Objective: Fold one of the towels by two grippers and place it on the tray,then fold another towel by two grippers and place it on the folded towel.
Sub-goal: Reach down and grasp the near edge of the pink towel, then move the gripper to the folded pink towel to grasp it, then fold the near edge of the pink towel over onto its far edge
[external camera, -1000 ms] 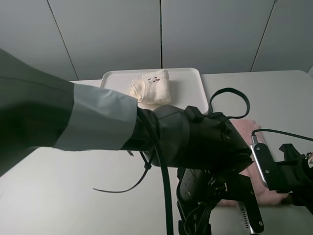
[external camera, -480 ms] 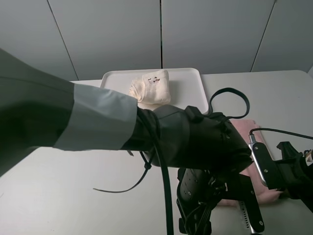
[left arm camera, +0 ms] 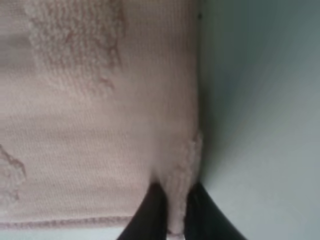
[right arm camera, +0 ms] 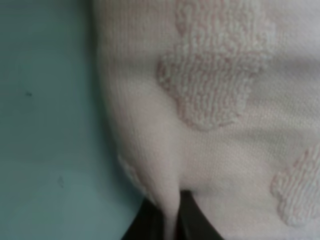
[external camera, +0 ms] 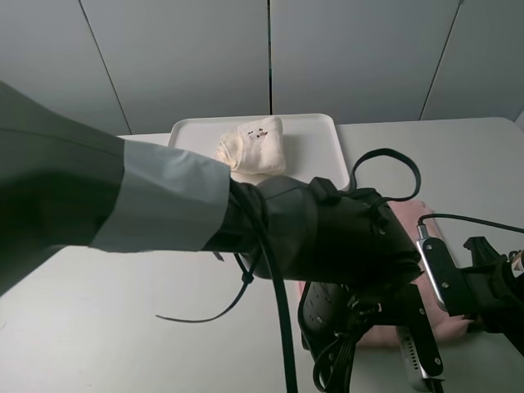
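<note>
Left gripper (left arm camera: 172,202) has just snapped shut; it and the right gripper (right arm camera: 170,212) each pinch a raised edge fold of the pink square terry towel (left arm camera: 90,125). The towel lies mostly flat, embossed pattern up, by the white tabletop's (external camera: 123,327) near edge, right side.

folded towel (external camera: 254,146) on tray (external camera: 313,141), table (external camera: 98,327) rear; other towel (external camera: 403,219) nearer, right of centre

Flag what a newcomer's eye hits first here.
The left arm looms dark across the exterior high view. Behind it the folded cream towel sits on the white tray at the back. Up close, the left gripper and right gripper each pinch an edge of the pink towel.
</note>
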Tool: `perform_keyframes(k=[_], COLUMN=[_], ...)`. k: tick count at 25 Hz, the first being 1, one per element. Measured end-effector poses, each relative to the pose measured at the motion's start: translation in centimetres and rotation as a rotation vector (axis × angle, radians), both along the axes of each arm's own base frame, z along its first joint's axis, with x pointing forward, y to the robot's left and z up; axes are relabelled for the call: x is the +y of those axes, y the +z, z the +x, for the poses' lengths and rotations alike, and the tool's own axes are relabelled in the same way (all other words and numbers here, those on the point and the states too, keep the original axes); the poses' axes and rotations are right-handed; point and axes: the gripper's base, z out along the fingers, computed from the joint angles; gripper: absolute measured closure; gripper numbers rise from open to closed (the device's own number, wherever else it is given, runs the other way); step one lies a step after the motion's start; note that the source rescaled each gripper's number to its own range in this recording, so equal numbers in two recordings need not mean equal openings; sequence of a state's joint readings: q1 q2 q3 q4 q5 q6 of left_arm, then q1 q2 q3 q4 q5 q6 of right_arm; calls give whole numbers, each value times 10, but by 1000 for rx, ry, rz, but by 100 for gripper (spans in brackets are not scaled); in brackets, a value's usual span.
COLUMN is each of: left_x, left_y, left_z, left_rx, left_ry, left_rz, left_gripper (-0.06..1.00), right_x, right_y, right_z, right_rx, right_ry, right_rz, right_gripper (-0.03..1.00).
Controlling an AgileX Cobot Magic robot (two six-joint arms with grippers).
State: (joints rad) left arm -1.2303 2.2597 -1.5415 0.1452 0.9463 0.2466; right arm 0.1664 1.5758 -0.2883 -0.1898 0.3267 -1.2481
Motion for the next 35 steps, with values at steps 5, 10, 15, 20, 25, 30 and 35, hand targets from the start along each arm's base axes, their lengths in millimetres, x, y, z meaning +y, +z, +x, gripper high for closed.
perform_keyframes(k=[5, 10, 15, 20, 25, 30, 35], left_x=[1, 1, 1, 1, 3, 5, 6], left_y=[0, 0, 3, 23, 34, 59, 75], left_z=[2, 3, 3, 2, -1, -1, 1], left_rx=[-23, -35, -39, -32, -15, -33, -75], left_ry=[-12, -19, -20, -4, 33, 86, 153], left_rz=[7, 11, 5, -35, -37, -89, -136], left_gripper=[94, 94, 94, 94, 94, 94, 94], right_x=[0, 1, -1, 3, 8, 10, 10], right_y=[0, 4, 14, 31, 46, 57, 67], right_z=[0, 0, -10, -18, -24, -29, -32], right_rx=[0, -27, -7, -47, -88, -125, -184], right_ry=[-2, -29, -66, -126, -216, -324, -473], right_rz=[0, 15, 13, 79, 173, 229, 283], right_gripper=[96, 97, 97, 97, 97, 97, 97])
